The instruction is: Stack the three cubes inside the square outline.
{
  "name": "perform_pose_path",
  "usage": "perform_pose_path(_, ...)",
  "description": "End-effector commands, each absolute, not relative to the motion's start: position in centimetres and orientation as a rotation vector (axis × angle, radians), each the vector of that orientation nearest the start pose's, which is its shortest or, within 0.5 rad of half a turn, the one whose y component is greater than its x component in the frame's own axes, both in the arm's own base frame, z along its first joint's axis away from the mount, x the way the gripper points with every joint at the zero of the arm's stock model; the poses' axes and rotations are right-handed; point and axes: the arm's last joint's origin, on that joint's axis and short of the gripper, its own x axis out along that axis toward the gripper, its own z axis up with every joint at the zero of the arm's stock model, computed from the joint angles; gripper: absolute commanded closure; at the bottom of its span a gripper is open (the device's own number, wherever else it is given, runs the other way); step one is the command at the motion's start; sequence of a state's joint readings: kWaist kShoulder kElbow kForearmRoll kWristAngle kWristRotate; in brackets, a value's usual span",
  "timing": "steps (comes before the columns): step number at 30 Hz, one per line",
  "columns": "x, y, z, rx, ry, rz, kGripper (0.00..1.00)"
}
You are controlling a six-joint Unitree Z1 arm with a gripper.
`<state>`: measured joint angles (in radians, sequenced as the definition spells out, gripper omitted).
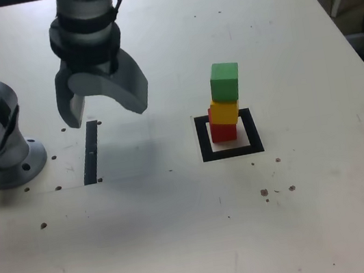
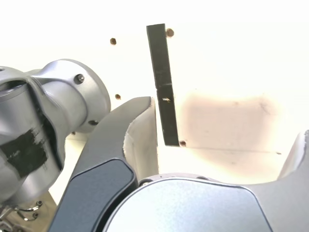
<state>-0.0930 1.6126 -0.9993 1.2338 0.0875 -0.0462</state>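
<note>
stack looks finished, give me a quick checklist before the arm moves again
1. Red cube inside the outline: ok.
2. Yellow cube on red: ok, slightly offset.
3. Green cube on top: ok, sits a little toward the exterior view's right.
4. Gripper open and empty: ok.
5. Gripper clear of the stack, over the black strip: ok.
6. Stack steady: cannot tell.

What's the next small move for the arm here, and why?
Probably just hold clear, or ease a little further from the stack. The red cube, yellow cube and green cube already stand stacked inside the square outline, and the gripper hangs open and empty over the black strip. The green cube sits slightly offset, so avoid going near.
</note>
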Motion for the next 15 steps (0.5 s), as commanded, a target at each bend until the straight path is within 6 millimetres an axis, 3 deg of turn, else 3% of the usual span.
perform_pose_path(1, 18.8, -1.3, 25.3, 0.123, 1.838, 0.04, 0.0)
perform_pose_path(9, 16.8, -1.3, 22.1, 0.093, 1.86, 0.041, 0.0)
perform_pose_path(15, 16.2, -1.2, 21.0, 0.085, 1.866, 0.038, 0.0)
